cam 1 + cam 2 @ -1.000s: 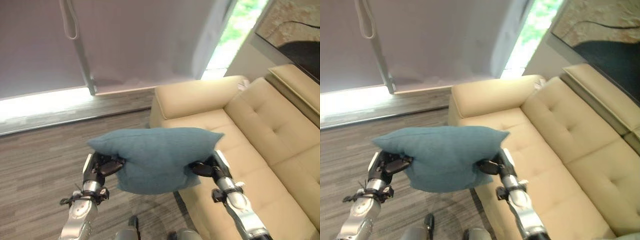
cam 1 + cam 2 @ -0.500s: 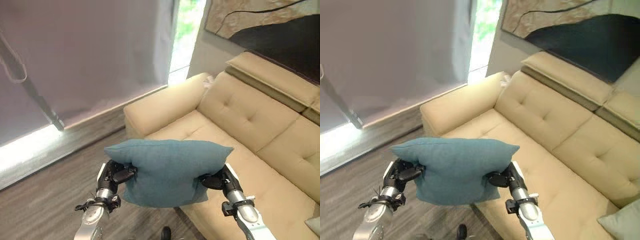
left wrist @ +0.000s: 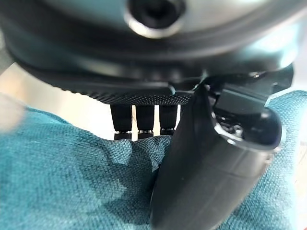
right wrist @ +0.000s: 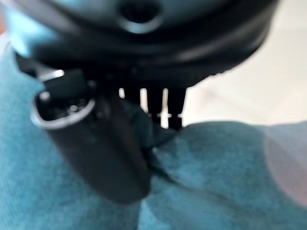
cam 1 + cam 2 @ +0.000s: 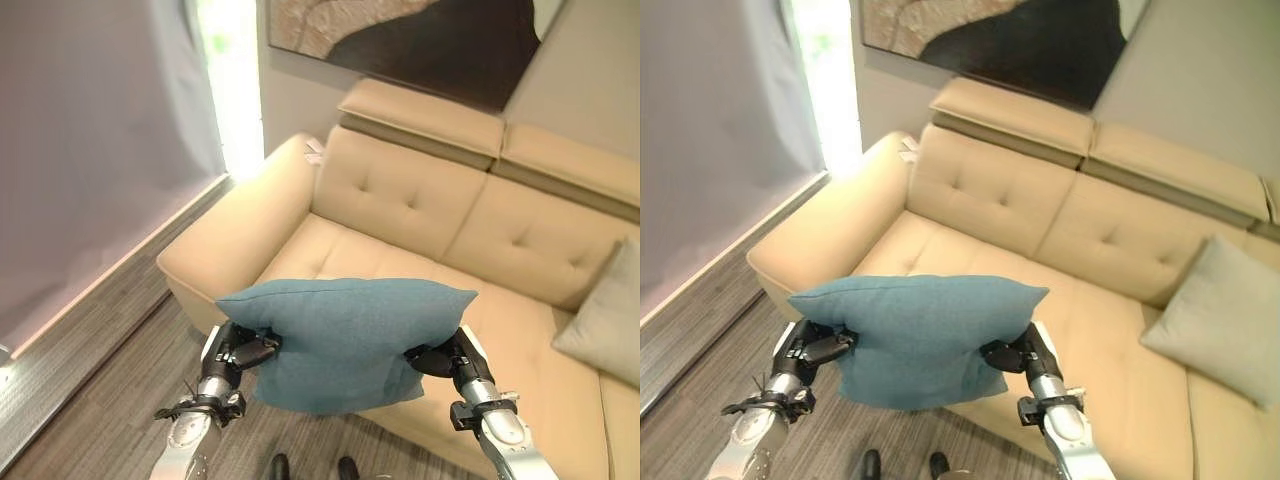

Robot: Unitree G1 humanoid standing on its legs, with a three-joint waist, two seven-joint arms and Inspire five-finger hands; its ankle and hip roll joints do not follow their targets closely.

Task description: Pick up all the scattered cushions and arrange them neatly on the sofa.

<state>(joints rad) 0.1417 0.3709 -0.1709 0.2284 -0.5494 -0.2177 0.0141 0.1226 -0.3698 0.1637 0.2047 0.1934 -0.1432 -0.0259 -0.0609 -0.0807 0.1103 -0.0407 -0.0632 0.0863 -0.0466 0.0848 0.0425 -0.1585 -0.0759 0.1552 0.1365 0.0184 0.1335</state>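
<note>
Teal cushion up off the floor, pinched at either end by left hand and right hand, hanging before the sofa, grey cushion already seated, placing left.

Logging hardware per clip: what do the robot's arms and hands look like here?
Two silver-grey metallic arms with dark rings at the wrists. Each ends in a dark left hand and right hand of glossy black plastic, with segmented black fingers and a broad, smooth black thumb.
</note>
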